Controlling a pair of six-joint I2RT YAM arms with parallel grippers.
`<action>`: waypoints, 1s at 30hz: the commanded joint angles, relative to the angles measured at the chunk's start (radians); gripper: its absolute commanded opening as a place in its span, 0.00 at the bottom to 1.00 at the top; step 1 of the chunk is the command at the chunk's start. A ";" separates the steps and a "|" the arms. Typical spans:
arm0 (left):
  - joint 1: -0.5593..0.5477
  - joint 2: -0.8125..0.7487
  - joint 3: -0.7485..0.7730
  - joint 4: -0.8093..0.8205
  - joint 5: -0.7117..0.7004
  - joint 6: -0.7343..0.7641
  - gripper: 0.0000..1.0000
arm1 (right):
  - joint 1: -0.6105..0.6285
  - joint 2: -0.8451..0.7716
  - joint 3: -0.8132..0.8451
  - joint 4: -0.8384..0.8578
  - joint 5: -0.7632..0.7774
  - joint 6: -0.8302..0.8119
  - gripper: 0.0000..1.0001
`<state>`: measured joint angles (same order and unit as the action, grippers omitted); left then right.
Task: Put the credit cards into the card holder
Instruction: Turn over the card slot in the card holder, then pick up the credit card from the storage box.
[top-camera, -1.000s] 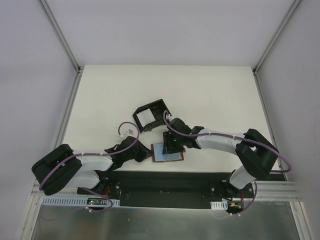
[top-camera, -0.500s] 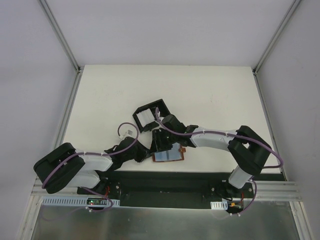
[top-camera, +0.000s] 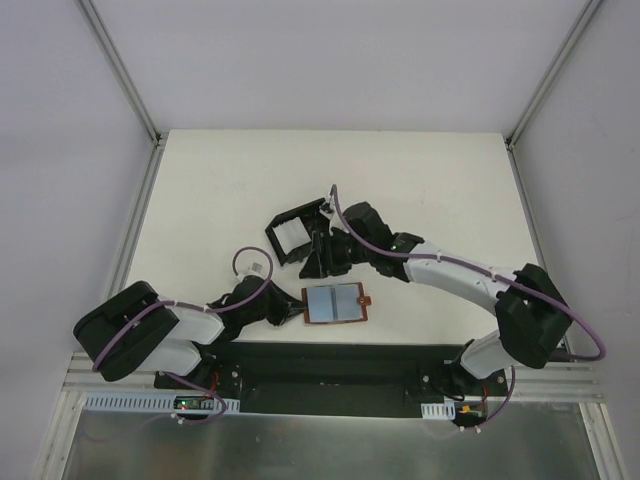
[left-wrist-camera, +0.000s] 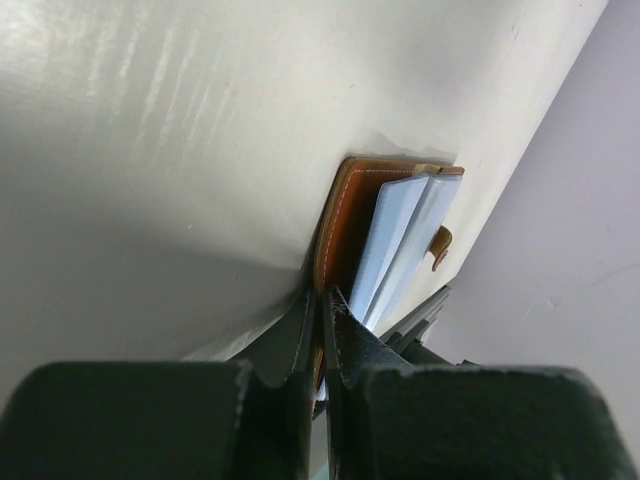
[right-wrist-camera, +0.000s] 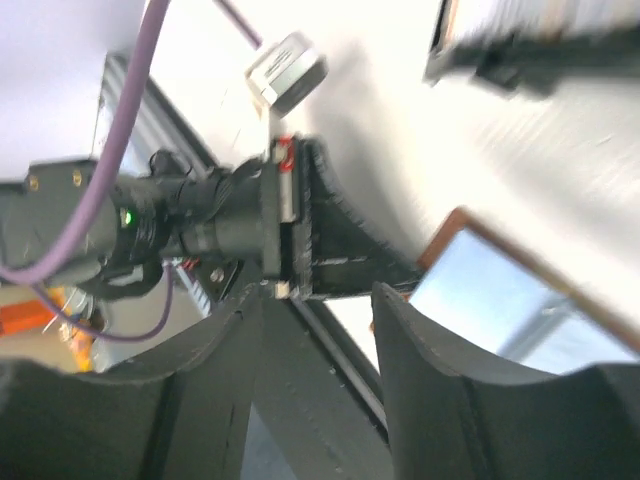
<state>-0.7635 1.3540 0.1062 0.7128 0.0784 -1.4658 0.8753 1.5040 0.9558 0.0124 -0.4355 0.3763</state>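
The black card holder stands behind the middle of the table with a white card in it. A brown wallet lies open near the front edge, with pale blue-grey credit cards in it. My left gripper is shut on the wallet's left edge; its wrist view shows the jaws pinching the brown leather beside the cards. My right gripper hovers open and empty between holder and wallet. Its wrist view shows the cards and the blurred holder.
The table's front edge and a black metal rail run just below the wallet. The left arm's wrist lies close under my right gripper. White walls enclose the table on three sides.
My right gripper has lifted off the wallet and moved back towards the card holder, leaving the wallet's cards uncovered. The left gripper keeps hold of the wallet's edge.
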 joint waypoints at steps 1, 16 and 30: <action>0.012 -0.039 -0.068 -0.288 -0.072 0.044 0.00 | -0.064 -0.004 0.156 -0.156 0.107 -0.121 0.52; 0.012 -0.299 -0.059 -0.492 -0.198 0.134 0.00 | -0.200 0.449 0.670 -0.437 0.210 -0.281 0.59; 0.010 -0.297 -0.025 -0.510 -0.195 0.168 0.00 | -0.271 0.449 0.635 -0.517 0.305 -0.369 0.59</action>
<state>-0.7639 1.0317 0.0925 0.3630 -0.0650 -1.3567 0.6361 2.0239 1.6192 -0.4549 -0.1856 0.0479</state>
